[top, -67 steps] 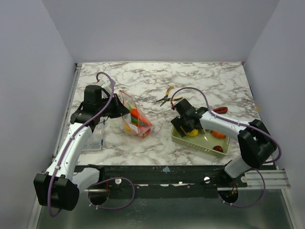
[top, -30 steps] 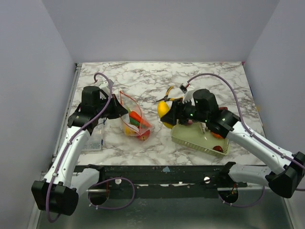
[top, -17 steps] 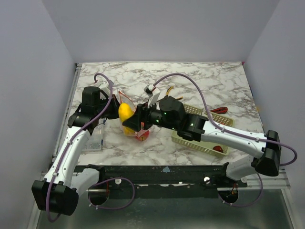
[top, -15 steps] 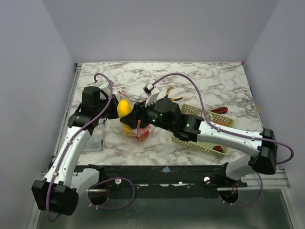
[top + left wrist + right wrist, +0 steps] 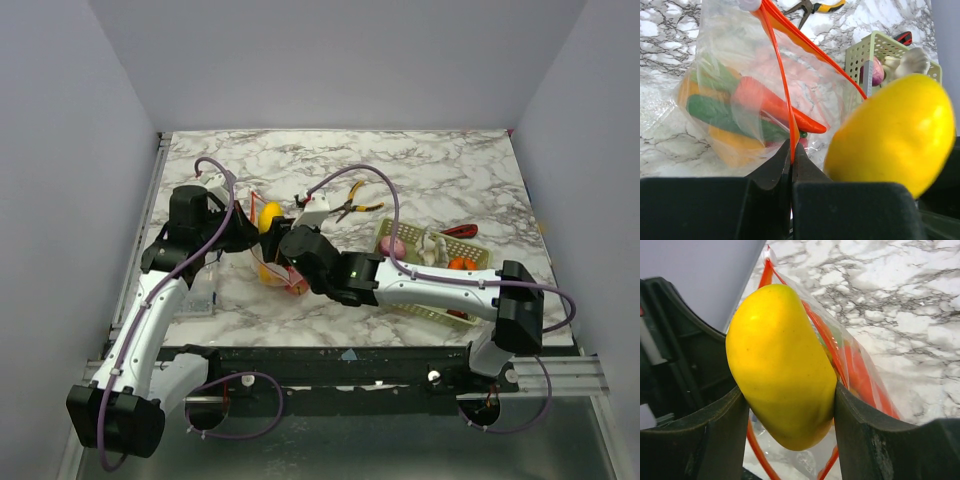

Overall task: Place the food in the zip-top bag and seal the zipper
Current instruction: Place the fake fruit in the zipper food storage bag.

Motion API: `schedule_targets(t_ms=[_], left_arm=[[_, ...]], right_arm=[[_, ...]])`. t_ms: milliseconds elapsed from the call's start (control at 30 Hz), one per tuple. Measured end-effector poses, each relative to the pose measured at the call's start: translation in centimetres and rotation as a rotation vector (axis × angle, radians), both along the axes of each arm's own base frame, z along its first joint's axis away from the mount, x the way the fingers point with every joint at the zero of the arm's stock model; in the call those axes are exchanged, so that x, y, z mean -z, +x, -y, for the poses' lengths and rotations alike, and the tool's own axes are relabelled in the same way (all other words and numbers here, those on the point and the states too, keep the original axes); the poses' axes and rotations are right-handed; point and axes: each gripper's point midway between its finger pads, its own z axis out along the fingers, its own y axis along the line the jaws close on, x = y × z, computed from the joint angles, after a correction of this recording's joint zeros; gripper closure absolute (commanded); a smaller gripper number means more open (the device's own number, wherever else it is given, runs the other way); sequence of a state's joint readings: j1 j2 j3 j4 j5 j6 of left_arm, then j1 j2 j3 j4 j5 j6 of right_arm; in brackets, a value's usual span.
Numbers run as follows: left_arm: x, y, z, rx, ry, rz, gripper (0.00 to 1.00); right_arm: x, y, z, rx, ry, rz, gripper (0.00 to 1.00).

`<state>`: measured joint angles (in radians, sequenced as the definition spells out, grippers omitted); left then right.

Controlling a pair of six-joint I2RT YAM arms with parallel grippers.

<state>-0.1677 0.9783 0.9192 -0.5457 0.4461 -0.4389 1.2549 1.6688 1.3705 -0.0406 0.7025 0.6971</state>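
The clear zip-top bag (image 5: 278, 268) stands on the marble with its mouth held up. My left gripper (image 5: 243, 234) is shut on the orange zipper (image 5: 782, 75), which is pinched between the jaws. Inside the bag lies food (image 5: 757, 102): red, green and yellow pieces. My right gripper (image 5: 273, 228) is shut on a yellow mango (image 5: 782, 365), held between both fingers (image 5: 855, 430) at the bag's open mouth (image 5: 826, 335). In the left wrist view the mango (image 5: 895, 132) fills the right side, close to the zipper.
A pale green basket (image 5: 398, 294) at the right holds a purple piece (image 5: 392, 246), white bulbs (image 5: 432, 245), an orange piece (image 5: 460, 264) and a red one (image 5: 458, 313). Yellow-handled pliers (image 5: 352, 205) lie behind it. A clear item (image 5: 195, 300) lies at the left.
My right arm has swung left from the basket, carrying the mango over to the bag's mouth. My left gripper has kept its hold on the zipper.
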Motion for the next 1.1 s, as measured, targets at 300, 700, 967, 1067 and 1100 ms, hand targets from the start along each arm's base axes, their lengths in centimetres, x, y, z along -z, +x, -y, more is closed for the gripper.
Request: schedule_targets(t_ms=[300,700,967,1067,1100], left_arm=[[-0.3,-0.1,0.2,0.01,-0.011,0.007,1.0],[-0.2,-0.1,0.0,0.004,-0.014,0.004,1.0],[-0.3,-0.1,0.1,0.002,-0.02,0.0,1.0],[-0.3,-0.1,0.1,0.003,-0.021,0.0,1.0],[-0.3,-0.1,0.1,0.003,-0.021,0.0,1.0]], right_arm=[[3.0,-0.2,2.0,-0.02,-0.231,0.004,0.85],[4.1,-0.1,1.7,-0.095,-0.507,-0.021,0.68],[4.8,-0.6,3.2,-0.102,-0.61,-0.053,0.6],[4.9,-0.6,3.5,-0.103,-0.624,-0.057,0.55],[5.0,-0.7,3.6,-0.104,-0.628,-0.059,0.53]])
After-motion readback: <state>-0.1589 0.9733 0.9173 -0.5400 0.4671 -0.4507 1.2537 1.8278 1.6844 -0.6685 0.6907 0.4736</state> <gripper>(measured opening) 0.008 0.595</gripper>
